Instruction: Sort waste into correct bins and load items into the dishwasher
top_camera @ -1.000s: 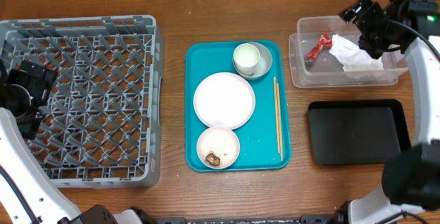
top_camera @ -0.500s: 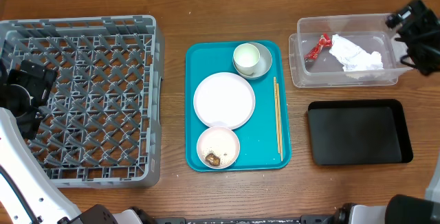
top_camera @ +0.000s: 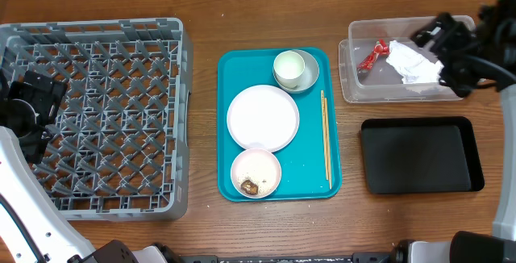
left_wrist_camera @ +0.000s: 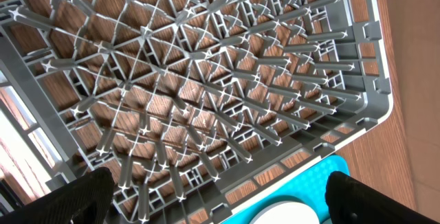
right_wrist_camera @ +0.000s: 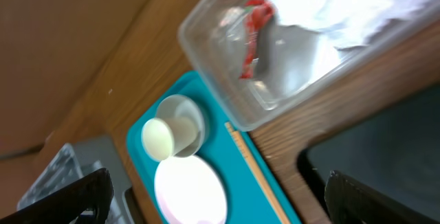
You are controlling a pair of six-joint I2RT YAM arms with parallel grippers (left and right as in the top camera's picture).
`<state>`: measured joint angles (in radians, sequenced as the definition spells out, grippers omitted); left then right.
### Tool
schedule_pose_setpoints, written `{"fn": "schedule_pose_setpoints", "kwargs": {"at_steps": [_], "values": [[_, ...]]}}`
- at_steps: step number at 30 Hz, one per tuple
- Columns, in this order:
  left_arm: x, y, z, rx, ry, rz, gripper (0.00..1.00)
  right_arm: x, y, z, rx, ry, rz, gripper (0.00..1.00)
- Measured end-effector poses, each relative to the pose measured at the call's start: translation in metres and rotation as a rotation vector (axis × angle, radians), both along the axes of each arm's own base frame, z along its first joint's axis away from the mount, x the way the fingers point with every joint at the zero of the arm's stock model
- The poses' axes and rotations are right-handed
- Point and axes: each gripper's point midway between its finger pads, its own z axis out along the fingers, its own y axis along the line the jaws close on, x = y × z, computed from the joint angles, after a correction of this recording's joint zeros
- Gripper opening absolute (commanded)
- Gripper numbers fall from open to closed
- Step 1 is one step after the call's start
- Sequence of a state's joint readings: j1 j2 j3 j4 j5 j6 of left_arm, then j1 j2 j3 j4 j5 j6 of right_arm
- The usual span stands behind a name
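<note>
Both left tool and right tool gape apart above grey lattice rack and clear tub.

Overhead: right gripper covers the right end of the clear tub and part of the napkin. The left gripper is half cut off by the left edge, over the rack. The right wrist view is blurred all over. There the black tray and plate are cut by the edges. Rice in the bowl is too small to tell.
</note>
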<state>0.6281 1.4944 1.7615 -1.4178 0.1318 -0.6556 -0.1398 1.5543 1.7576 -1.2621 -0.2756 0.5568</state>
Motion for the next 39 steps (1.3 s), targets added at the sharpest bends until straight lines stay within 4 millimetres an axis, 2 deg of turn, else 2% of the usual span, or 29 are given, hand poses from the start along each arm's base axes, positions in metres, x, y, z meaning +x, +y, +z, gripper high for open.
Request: {"fn": "schedule_pose_setpoints", "kwargs": {"at_steps": [4,7,9,11,15,19,21,24,27,32,39], "values": [[0.000,0.000,0.000,0.000,0.000,0.000,1.00,0.006,0.043,0.004,0.000,-0.033,0.116,1.00],[0.000,0.000,0.000,0.000,0.000,0.000,1.00,0.007,0.063,0.003,-0.020,-0.041,0.168,1.00],[0.000,0.000,0.000,0.000,0.000,0.000,1.00,0.008,0.071,0.003,-0.043,-0.051,0.184,1.00],[0.000,0.000,0.000,0.000,0.000,0.000,1.00,0.010,0.070,0.003,-0.062,-0.060,0.178,1.00],[0.000,0.000,0.000,0.000,0.000,0.000,1.00,0.014,0.051,0.003,-0.081,-0.058,0.119,1.00],[0.000,0.000,0.000,0.000,0.000,0.000,1.00,0.015,0.009,0.001,-0.087,-0.042,0.003,1.00],[0.000,0.000,0.000,0.000,0.000,0.000,1.00,0.009,-0.023,-0.003,-0.093,-0.012,-0.083,1.00],[0.000,0.000,0.000,0.000,0.000,0.000,1.00,0.002,-0.053,-0.006,-0.097,0.014,-0.163,1.00],[0.000,0.000,0.000,-0.001,0.000,0.000,1.00,-0.002,-0.072,-0.006,-0.096,0.019,-0.218,1.00],[0.000,0.000,0.000,0.000,0.000,0.000,1.00,-0.005,-0.085,-0.006,-0.095,0.021,-0.251,1.00],[0.004,-0.004,0.001,-0.037,-0.027,0.015,1.00,-0.005,-0.085,-0.006,-0.095,0.021,-0.251,1.00]]}}
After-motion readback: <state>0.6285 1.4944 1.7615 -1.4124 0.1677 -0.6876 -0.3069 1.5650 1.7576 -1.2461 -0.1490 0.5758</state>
